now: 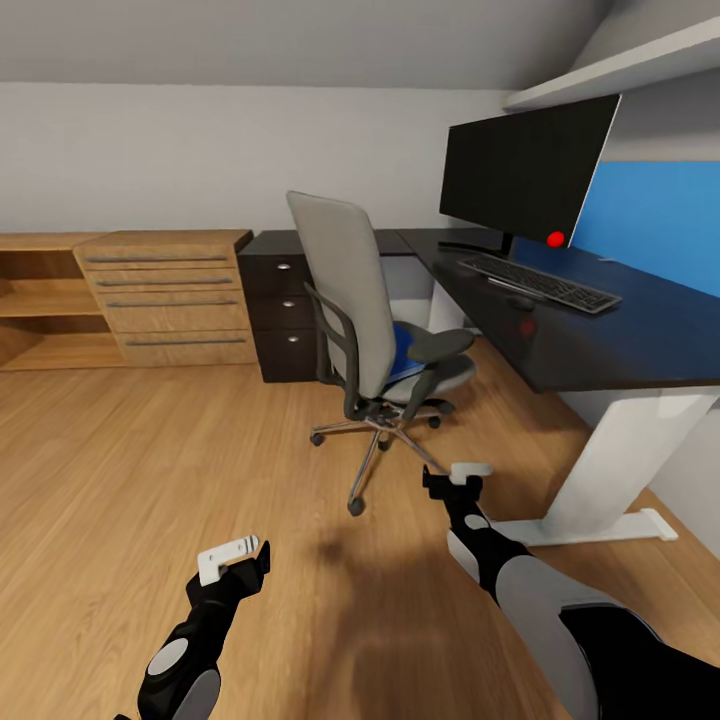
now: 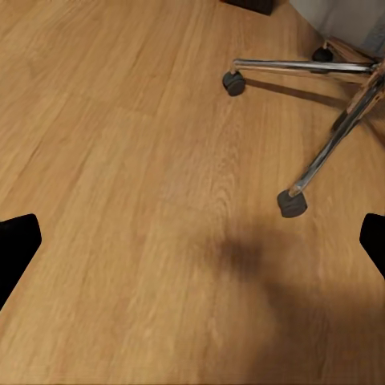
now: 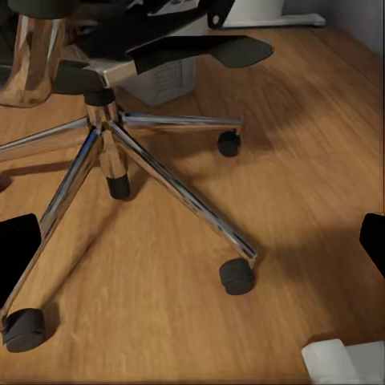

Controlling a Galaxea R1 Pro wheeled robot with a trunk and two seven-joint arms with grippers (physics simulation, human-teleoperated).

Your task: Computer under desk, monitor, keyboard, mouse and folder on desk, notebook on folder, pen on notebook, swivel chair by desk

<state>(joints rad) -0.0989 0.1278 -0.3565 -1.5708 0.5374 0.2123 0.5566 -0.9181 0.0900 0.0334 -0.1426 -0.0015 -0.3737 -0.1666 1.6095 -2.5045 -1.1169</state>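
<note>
Step in hand: the robot is facing the swivel chair (image 1: 375, 330) — judged to be the approach for taking the folder (image 1: 404, 352) off its seat.
Folder: a strip of bright blue is showing on the seat, mostly hidden behind the chair back and armrest.
Desk (image 1: 640, 330): the monitor (image 1: 525, 170) is standing on it, the keyboard (image 1: 540, 281) lying just in front, and a small dark mouse (image 1: 520, 302) sitting beside the keyboard.
Left claw (image 1: 240, 562): hanging low over the wooden floor (image 1: 120, 470), fingers standing apart, holding nothing.
Right claw (image 1: 460, 482): near the chair's chrome base, jaws apart and empty.
Next move: likely calling for coming round the chair's front — an arm must be raised to seat height.
Writing: no brand or label is readable.
</note>
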